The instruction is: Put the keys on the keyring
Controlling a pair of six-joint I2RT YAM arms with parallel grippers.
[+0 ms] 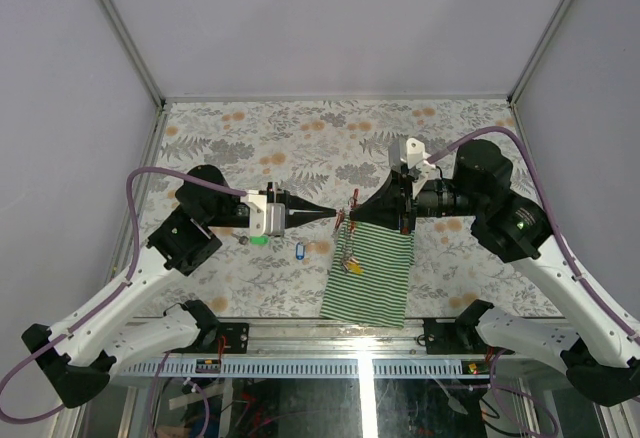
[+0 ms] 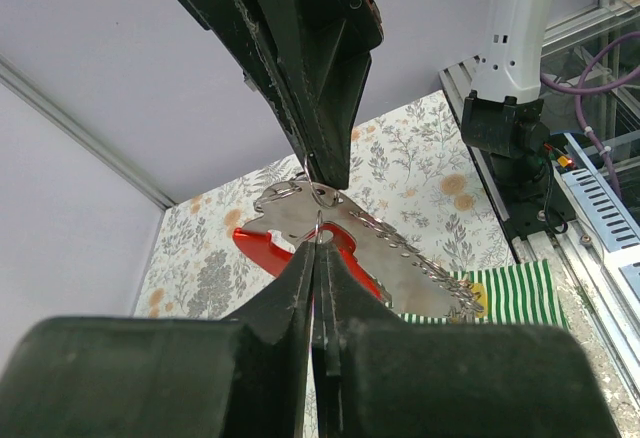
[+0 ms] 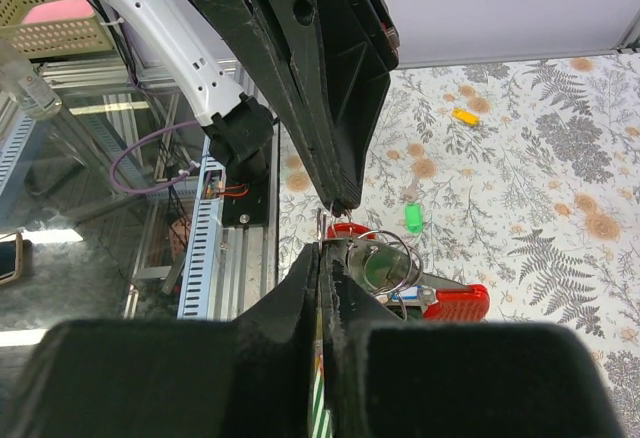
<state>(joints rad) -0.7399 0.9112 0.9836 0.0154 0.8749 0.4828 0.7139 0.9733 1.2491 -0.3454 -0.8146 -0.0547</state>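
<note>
**Fig.** My left pincer (image 1: pixel 335 216) and right pincer (image 1: pixel 354 217), both clamped on the keyring (image 2: pixel 400 258), aloft over the cloth (image 1: pixel 375 283).
Hazard: gripped tip to tip, the thin ring may slip free and drop; the blue key (image 1: pixel 299 251) lies apart.

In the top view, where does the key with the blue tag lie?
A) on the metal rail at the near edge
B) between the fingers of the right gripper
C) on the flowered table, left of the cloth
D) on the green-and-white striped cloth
C: the key with the blue tag lies on the flowered table, apart from the left edge of the striped cloth.
</note>
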